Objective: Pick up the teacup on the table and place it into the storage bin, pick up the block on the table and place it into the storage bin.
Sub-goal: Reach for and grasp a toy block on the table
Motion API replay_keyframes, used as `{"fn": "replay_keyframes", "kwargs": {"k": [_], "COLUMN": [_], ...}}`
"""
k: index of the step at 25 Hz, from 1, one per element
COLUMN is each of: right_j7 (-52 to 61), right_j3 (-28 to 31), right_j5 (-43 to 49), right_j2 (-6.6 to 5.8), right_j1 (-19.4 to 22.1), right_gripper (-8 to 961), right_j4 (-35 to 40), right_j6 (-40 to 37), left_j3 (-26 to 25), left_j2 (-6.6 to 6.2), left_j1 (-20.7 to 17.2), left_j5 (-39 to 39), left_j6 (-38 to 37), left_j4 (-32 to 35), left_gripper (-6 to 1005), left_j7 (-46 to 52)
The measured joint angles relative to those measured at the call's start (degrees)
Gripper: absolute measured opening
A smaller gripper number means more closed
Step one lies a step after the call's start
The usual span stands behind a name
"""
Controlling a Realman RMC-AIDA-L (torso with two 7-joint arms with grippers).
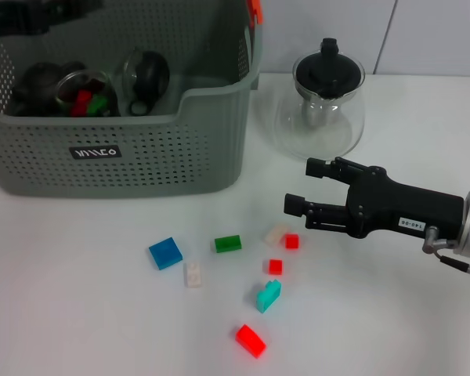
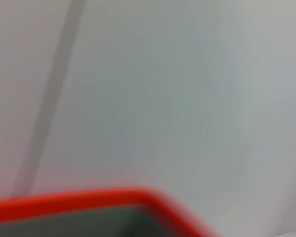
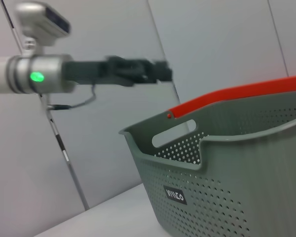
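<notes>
The storage bin (image 1: 141, 153) sits on the white table (image 1: 78, 313), and everything here is placed off it. Inside the bin lie dark teacups (image 1: 145, 74) and a glass cup holding red and green pieces (image 1: 86, 102).

Out in front of the bin's right corner, the right gripper (image 1: 298, 188) hangs over the table, its two black fingers spread apart and holding nothing. Just below its fingertips lie a small red block (image 1: 291, 241) and a cream block (image 1: 276, 233). Also in front of the bin: a green block (image 1: 228, 244), a blue block (image 1: 165, 253), a white block (image 1: 193, 274), another red block (image 1: 275, 266), a teal block (image 1: 268, 296) and a larger red block (image 1: 251, 340).

Right of the bin stands a glass teapot (image 1: 323, 106) with a black lid.

The left gripper (image 3: 138, 71) hangs high above the bin's red handle (image 3: 237, 94); its fingers, I cannot tell whether open or closed.
</notes>
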State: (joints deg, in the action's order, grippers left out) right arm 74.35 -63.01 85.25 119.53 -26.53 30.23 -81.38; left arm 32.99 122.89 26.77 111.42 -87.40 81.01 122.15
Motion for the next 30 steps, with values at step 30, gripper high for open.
{"fn": "replay_keyframes", "kwargs": {"k": [30], "right_j7": [-13.4], "right_j3": [0.6], "right_j5": [1.8], "right_j2": [-1.23], "right_j1": [3.3], "right_gripper": [944], "right_j4": [-4.7], "right_j6": [-9.5], "left_j3": [-2.9], "left_j2": [0.50], "left_j1": [-6.0], "left_j5": [11.3], "left_j6": [-6.4], "left_j4": [-43.6], "left_gripper": [698], "left_j7": [-61.7]}}
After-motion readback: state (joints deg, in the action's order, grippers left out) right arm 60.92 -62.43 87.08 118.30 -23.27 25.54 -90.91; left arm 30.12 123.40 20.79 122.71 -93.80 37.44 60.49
